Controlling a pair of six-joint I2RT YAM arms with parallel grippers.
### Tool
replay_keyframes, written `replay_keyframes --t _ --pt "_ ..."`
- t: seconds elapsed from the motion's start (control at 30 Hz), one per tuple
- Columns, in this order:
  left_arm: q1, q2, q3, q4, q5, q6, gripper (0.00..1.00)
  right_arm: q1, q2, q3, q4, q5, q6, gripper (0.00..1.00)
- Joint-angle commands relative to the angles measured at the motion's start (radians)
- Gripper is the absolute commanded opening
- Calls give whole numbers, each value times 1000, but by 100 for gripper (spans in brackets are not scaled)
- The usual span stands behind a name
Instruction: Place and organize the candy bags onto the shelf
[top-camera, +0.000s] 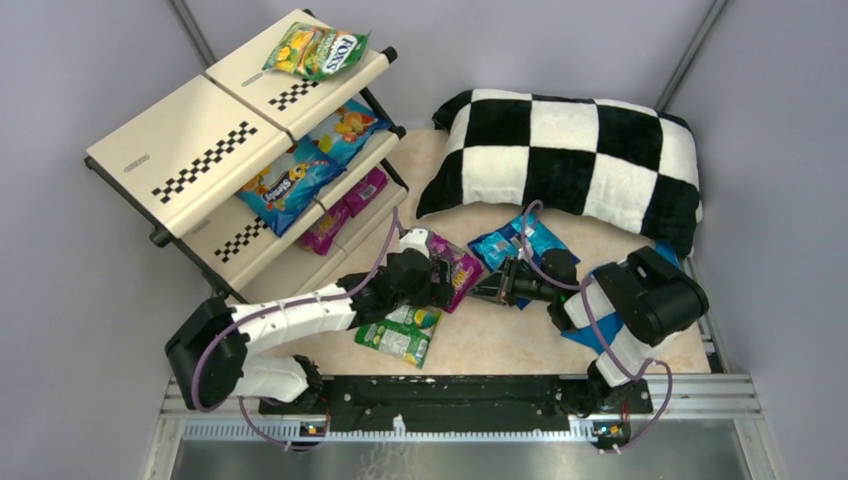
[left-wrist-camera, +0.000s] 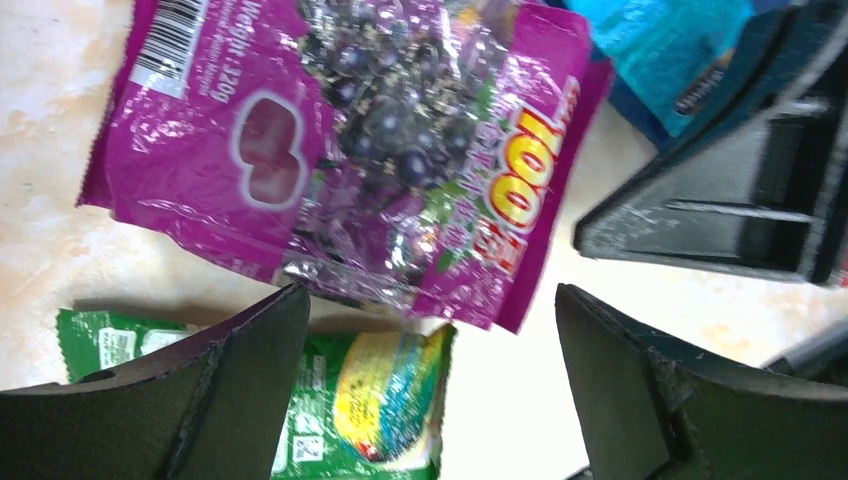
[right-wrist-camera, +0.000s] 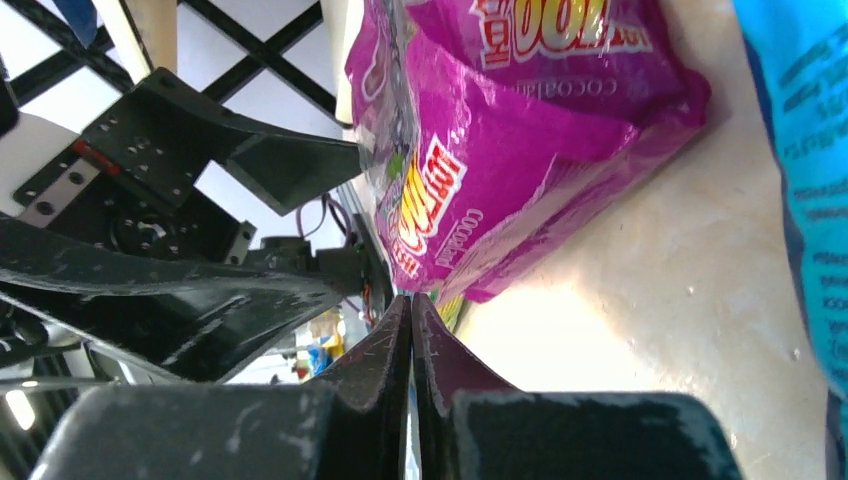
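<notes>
A magenta candy bag (top-camera: 463, 270) (left-wrist-camera: 350, 150) (right-wrist-camera: 520, 130) with dark grapes lies on the table between my two grippers. My left gripper (top-camera: 436, 278) (left-wrist-camera: 430, 350) hangs open over its lower edge, and over a green-white bag (top-camera: 400, 335) (left-wrist-camera: 380, 400) that lies just nearer. My right gripper (top-camera: 482, 291) (right-wrist-camera: 411, 300) is shut, with nothing showing between its fingers. Its tips sit right beside the magenta bag's edge. Blue bags (top-camera: 515, 245) lie behind the right gripper. The shelf (top-camera: 200, 140) holds a FOX'S bag (top-camera: 318, 50) on top, blue bags (top-camera: 310, 165) on the middle tier and magenta bags (top-camera: 345, 205) below.
A black-and-white checkered pillow (top-camera: 570, 160) lies at the back right. A plain blue cloth (top-camera: 580, 335) shows under the right arm. Grey walls close in both sides, and a metal rail (top-camera: 460, 400) runs along the near edge.
</notes>
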Motion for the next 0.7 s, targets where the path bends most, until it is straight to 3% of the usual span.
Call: replay_keyframes --t 0.0,0.07,0.17,0.23,0.43,0.67 --pt "-37 -111 -17 1 90 -7 99 10 -24 -30 83 -15 -22 9" --pt "-91 -134 -16 -10 89 -13 97 5 -52 -41 30 0 -53 21" --pt "-169 -131 9 -31 88 -19 96 2 -89 -15 -101 28 -116 49" --pt "-203 -109 35 -49 75 -28 96 -5 -105 15 -199 50 -154 58" --pt "-264 -5 124 -86 15 -14 99 -25 -90 78 -293 89 -168 57" --pt "-273 96 194 -138 -53 21 99 -26 -30 110 -274 129 -134 45"
